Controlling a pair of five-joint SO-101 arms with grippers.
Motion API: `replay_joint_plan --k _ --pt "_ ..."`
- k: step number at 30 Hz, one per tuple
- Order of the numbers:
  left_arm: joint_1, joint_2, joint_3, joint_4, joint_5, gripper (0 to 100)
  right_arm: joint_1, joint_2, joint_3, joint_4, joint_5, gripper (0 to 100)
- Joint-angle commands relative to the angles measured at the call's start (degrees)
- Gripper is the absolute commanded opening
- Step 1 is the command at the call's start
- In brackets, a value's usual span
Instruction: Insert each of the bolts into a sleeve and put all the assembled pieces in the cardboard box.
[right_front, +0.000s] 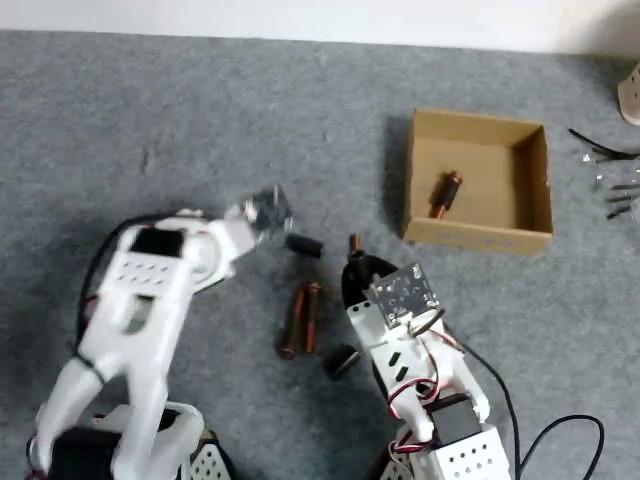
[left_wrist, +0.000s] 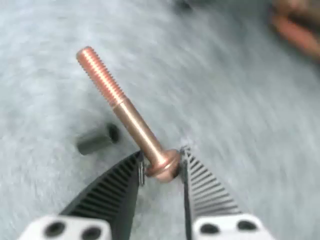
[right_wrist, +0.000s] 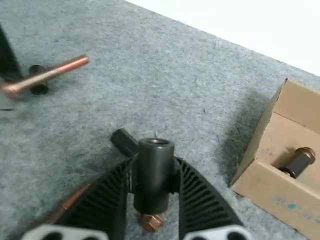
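Bolt (left_wrist: 127, 112) is held by its head in left end effector (left_wrist: 161, 157), sleeve (right_wrist: 152, 175) clamped in right end effector (right_wrist: 153, 164). Insertion judged pending: threaded tip must be aligned with bore.

Robotics lab: felt mat (right_front: 250, 120), loose wires (right_front: 603, 151)

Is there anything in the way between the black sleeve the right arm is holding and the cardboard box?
Nothing visible does. Bare carpet lies between the held sleeve and the cardboard box; a loose sleeve lies on the other side.
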Motion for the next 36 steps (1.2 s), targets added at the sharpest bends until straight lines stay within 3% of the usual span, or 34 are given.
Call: replay_joint_plan --k 1,3,5,13,16,19,23,29,34,36 --pt "-7.3 -6.0 -1.8 17.5 -31.3 0 0.7 -0.6 8.0 -1.0 0.5 1.0" --pt "-10.7 -5.9 -3.6 23.2 -39.8 0 0.7 -0.6 8.0 -1.0 0.5 1.0" --pt "-12.0 -5.9 -4.3 26.1 -42.2 0 0.7 -0.6 8.0 -1.0 0.5 1.0" --pt "-9.0 -5.9 -2.2 26.4 -41.6 1 0.9 -0.5 8.0 -1.0 0.5 1.0" --pt "-7.0 -5.9 -2.5 24.8 -34.0 2 2.3 -0.7 8.0 -1.0 0.5 1.0" --pt "-6.1 -5.9 -2.2 16.4 -20.0 14 2.9 -0.7 8.0 -1.0 0.5 1.0" --pt "-6.4 -5.9 -2.2 6.5 4.3 31 2.9 -0.7 8.0 -1.0 0.6 1.0" --pt "-6.0 -5.9 -2.2 -1.2 41.9 32 2.9 -0.6 8.0 -1.0 0.6 1.0" --pt "-6.9 -5.9 -1.2 -1.3 80.4 32 2.9 -0.5 8.0 -1.0 0.6 1.0" --pt "-6.2 -6.4 0.3 -1.5 88.7 32 2.9 -0.5 8.0 -1.0 0.6 1.0"
